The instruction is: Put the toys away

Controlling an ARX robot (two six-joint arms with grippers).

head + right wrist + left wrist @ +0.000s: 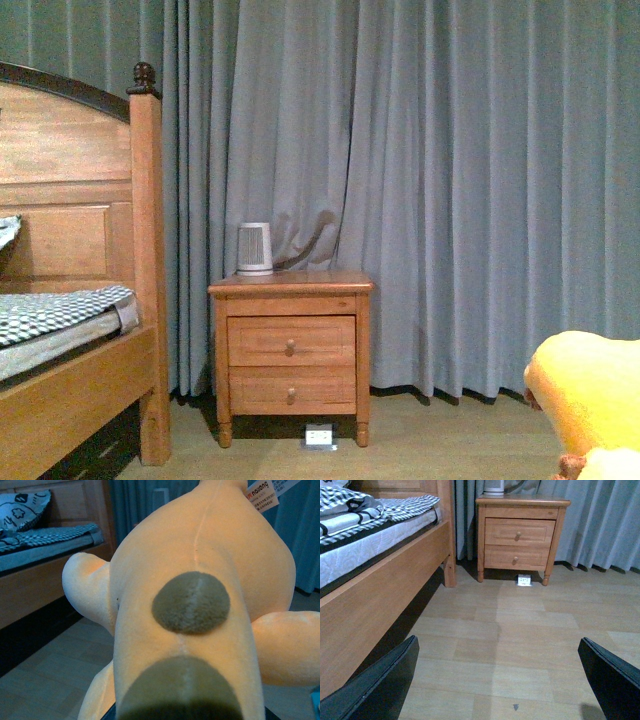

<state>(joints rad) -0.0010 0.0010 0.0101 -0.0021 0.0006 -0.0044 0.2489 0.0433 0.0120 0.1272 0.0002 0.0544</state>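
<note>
Hanging clear of the floor (450, 440), the plush toy (585, 390) crowds the right wrist view, so the right tool must be clamped on it, fingers hidden, for carrying. Left tool (497, 647) spreads wide, empty, over floorboards.

Plush toy (588, 392) cut off by front view's edge

Soft, dim indoor light falling evenly across pleated grey-blue curtains (450, 180), bluish cast tinting everything, dark shadows pooling under the wooden bedside cabinet (290, 345) and wooden bed frame (385, 595), soft orange-yellow plush animal (200, 555) glowing brightest, its nearest end blurring out of focus
</note>
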